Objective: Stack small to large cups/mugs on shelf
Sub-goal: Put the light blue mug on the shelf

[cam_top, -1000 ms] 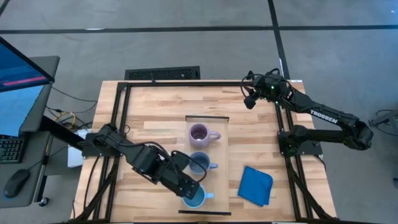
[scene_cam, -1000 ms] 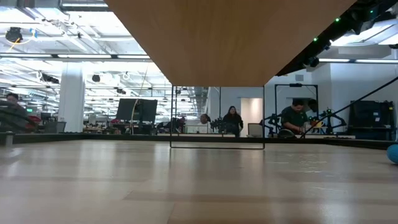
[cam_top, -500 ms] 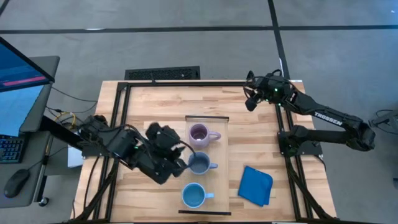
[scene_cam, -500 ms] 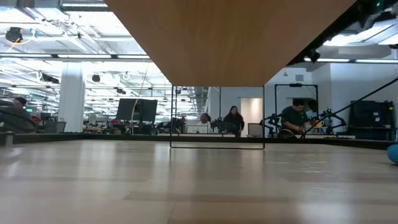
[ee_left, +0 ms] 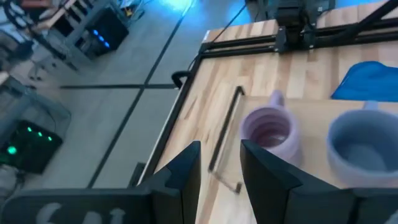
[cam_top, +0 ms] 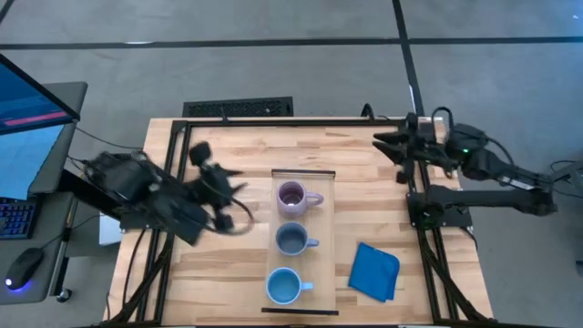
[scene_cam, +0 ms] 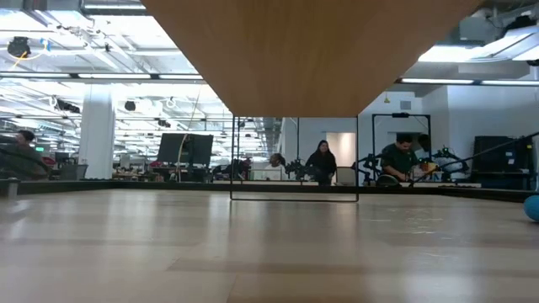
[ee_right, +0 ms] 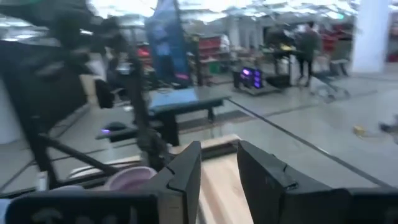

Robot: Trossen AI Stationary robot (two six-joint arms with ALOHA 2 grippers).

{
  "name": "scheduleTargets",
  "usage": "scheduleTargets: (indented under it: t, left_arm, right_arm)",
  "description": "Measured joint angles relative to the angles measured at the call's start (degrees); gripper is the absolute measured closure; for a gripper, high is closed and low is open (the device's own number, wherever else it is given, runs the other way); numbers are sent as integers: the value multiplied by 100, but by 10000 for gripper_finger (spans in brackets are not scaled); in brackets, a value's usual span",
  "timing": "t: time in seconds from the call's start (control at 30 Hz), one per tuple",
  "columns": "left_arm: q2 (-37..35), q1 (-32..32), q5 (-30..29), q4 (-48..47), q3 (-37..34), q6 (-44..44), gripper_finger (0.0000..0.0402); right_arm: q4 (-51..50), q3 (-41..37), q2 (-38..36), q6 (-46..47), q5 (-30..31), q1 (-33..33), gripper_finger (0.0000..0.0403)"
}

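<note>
Pale wood marks the shelf (cam_top: 328, 228), a long board lying down the middle of the table (cam_top: 219, 155). On it stand three mugs in a row, well apart from one another: the purple mug (cam_top: 292, 195) at the far end, the grey-blue mug (cam_top: 291, 240) in the middle, the light blue mug (cam_top: 283, 287) at the near end. None sits inside another, so by my reading the stacking is not yet done. A blue cloth (cam_top: 375, 271) lies on the table just beside the shelf.

The left gripper (cam_top: 221, 187) hangs over bare table near the purple mug, empty, its fingers (ee_left: 186, 168) a narrow gap apart in the left wrist view. The right gripper (cam_top: 390, 146) is at the far right corner by the frame, also empty, with a similar narrow gap between its fingers (ee_right: 186, 168).

Risks from here, as I judge them: with so little opening, fingers coming down on a rim could strike it and tip or shove the mug along the smooth board. The mugs look close in size, so picking the wrong order may leave one jammed or perched crooked. Handles all point toward the cloth side; a grasp from there could catch one and twist the mug.
</note>
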Motion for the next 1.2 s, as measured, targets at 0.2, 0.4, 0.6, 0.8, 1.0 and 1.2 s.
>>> scheduleTargets:
  t: [0.2,0.4,0.6,0.8,1.0,1.2]
  left_arm:
    - [-1551,-155,-383,171,-1777,-721,297]
    - [-3042,-508,-872,1483,-4099,-1125,297]
    - [-4105,-673,-450,3330,-6076,-914,297]
    - [-4457,-755,268,5162,-7470,-677,297]
    - [-4140,-992,1436,7057,-8180,-275,297]
    - [-3246,-1254,2308,8683,-8236,-132,297]
  right_arm:
    - [-438,0,-506,286,2,620,276]
    - [-919,0,-705,295,6,1306,276]
    - [-853,-2,-599,291,137,1793,276]
    - [-694,-4,-498,291,221,2037,276]
    - [-629,-4,-495,287,221,2108,276]
    - [-641,-4,-495,207,222,2104,276]
